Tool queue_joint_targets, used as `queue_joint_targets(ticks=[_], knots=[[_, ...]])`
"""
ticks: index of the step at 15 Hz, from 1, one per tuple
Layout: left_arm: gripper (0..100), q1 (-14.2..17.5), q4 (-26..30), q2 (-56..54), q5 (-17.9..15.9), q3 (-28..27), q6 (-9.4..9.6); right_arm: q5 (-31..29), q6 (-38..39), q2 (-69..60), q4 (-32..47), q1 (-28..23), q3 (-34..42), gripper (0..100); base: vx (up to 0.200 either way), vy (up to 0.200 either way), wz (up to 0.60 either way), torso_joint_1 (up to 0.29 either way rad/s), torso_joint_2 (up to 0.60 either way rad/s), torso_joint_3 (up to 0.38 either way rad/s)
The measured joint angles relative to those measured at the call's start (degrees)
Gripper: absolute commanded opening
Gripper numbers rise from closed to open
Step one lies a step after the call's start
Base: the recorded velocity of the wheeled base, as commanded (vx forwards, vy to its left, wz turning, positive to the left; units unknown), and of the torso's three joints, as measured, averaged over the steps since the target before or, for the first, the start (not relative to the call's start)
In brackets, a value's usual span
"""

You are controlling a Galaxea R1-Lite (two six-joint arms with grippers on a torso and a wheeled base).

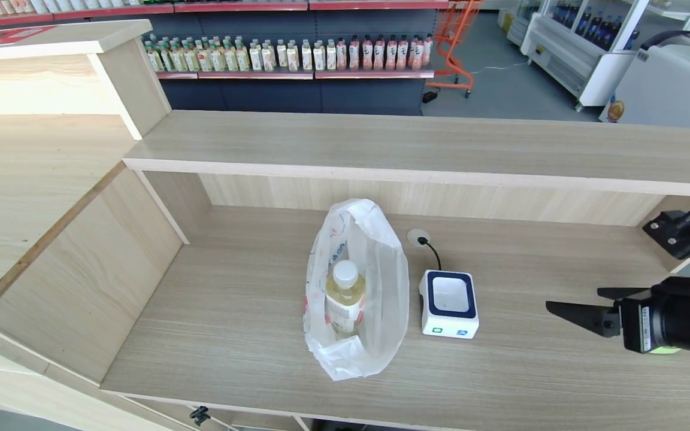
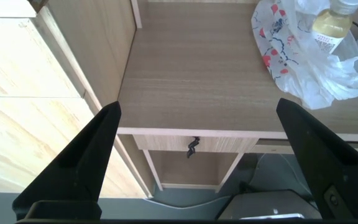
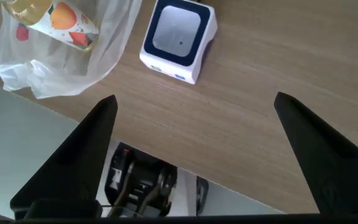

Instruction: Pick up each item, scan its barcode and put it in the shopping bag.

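Bag (image 1: pixel 375 335) is sitting mid-counter (image 1: pixel 231 323) w/ its mouth gaping upward. I'm guessing that's so items are dropping straight in w/o a gripper holding it open. Bottle (image 1: pixel 345 296) is standing upright inside the bag, cap up, w/ the plastic bunching round its base. Since the task's thing is lying in the bag already, that item's run is looking finished; can't tell whether it got scanned.

Scanner (image 1: pixel 448 302) is sitting just beside the bag on the right side, window facing up. Prob. it's sitting there so a barcode is passing over the glass on the short way to the bag. Can't tell if bag and scanner are touching. Cable (image 1: pixel 435 254) is running back to a grommet (image 1: pixel 418 237) near the rear wall, keeping the front of the counter free for the arms.

R gripper (image 1: pixel 574 299) is hanging over the right part of the counter, well apart from the scanner, fingers pointing toward it. Jaws are standing wide apart, holding nothing and touching nothing.

L gripper (image 2: pixel 197 104) is hovering off the counter's front-left edge, looking down on the front lip and the open space beneath. Jaws are likewise spread wide and gripping nothing, w/ the bag lying well off to one side.

Both arms are sitting out wide, likely leaving bag and scanner unobstructed for the head cam.
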Motion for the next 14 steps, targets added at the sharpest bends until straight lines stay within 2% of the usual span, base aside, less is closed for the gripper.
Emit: queue_joint_targets(ticks=[3, 6, 9, 11, 14], knots=[[100, 0.00, -0.02, 0.00, -0.02, 0.00, 0.02, -0.90, -0.20, -6.22, 2.46, -4.53, 1.35, 100, 0.000, 0.000, 0.00, 0.000, 0.00, 0.000], [100, 0.00, -0.02, 0.00, 0.00, 0.00, -0.04, -1.34, -0.20, -7.96, 2.49, -7.16, 1.94, 100, -0.200, -0.200, 0.00, 0.005, 0.00, 0.004], [100, 0.05, -0.02, 0.00, 0.00, 0.00, -0.04, -4.62, -0.20, -8.16, 2.52, -7.90, 2.55, 100, -0.200, -0.200, 0.00, 0.009, 0.00, 0.002], [100, 0.05, -0.02, 0.00, 0.00, 0.00, 0.00, -5.19, -0.18, -7.72, 2.50, -7.91, 2.49, 100, 0.000, 0.000, 0.00, 0.000, 0.00, 0.000], [100, -0.01, -0.02, 0.00, 0.02, 0.00, 0.00, -5.41, -0.18, -7.22, 2.55, -7.91, 2.40, 100, 0.000, -0.200, 0.00, -0.002, -0.01, 0.006]])
